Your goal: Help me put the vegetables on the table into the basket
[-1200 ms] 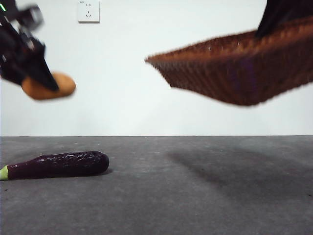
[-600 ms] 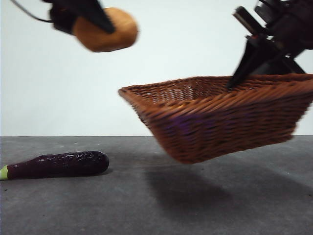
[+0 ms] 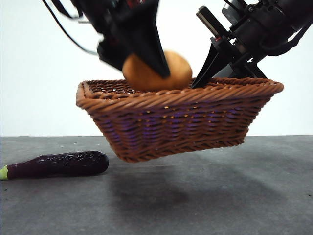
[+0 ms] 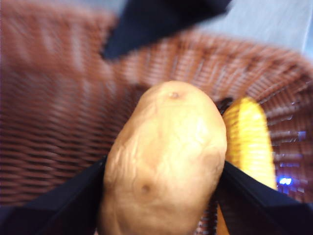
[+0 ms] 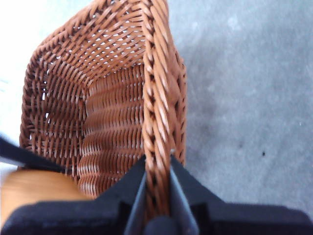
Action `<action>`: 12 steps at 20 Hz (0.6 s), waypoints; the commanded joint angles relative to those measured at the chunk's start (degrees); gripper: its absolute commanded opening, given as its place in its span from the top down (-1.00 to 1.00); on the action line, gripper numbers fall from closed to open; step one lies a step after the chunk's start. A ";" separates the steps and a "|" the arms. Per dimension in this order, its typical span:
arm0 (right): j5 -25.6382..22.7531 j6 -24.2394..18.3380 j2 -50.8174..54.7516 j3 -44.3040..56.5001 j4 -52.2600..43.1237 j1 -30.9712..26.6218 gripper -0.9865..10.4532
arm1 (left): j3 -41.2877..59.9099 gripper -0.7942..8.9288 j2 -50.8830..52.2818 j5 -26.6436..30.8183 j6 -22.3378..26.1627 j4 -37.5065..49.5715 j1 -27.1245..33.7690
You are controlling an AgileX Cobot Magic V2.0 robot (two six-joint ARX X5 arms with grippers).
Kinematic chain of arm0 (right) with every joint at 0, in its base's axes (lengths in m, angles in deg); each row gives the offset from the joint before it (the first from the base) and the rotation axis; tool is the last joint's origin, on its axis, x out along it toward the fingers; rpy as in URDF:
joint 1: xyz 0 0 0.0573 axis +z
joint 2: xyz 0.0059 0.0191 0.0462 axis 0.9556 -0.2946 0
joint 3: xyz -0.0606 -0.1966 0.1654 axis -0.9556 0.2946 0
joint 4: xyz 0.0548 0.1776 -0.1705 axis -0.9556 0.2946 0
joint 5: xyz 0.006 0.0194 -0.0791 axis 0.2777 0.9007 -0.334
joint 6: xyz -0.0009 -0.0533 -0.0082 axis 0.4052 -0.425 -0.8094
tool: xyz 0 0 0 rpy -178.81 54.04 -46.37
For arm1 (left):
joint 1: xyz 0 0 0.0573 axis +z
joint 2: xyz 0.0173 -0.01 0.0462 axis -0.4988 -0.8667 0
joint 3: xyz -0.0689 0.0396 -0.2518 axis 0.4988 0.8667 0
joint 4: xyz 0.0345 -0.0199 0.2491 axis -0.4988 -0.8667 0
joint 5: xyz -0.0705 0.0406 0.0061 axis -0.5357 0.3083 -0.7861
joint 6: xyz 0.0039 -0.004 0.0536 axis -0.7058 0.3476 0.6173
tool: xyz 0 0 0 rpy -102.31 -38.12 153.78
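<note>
My left gripper [image 3: 146, 68] is shut on the orange-brown potato [image 3: 157, 72] and holds it just above the inside of the brown wicker basket [image 3: 176, 120]. The left wrist view shows the potato [image 4: 164, 161] between the jaws, with the yellow corn cob [image 4: 249, 142] lying in the basket [image 4: 58, 112] below. My right gripper [image 3: 208, 73] is shut on the basket's braided rim [image 5: 156, 132] and holds the basket in the air above the table [image 3: 195, 205]. The dark-purple eggplant [image 3: 58, 164] lies on the table at the left.
The basket casts a shadow on the grey table under it. A white wall stands behind.
The left gripper brought the potato from high at the left down and right, over the basket. The right gripper moved the basket left and levelled it. The eggplant stayed put.
</note>
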 commanded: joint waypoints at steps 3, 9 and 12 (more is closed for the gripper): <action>-0.02 1.33 -0.15 0.15 -1.38 0.02 0.85 | 0.13 0.85 -4.57 -0.33 -4.81 0.11 -1.42; -0.66 0.81 -0.15 0.15 -1.33 0.02 0.85 | 0.13 0.01 -4.55 -2.64 -5.11 -3.10 -2.69; 0.20 0.81 -0.15 0.15 -1.20 0.02 0.85 | 0.11 0.00 -4.33 -2.64 -5.16 -3.37 -1.66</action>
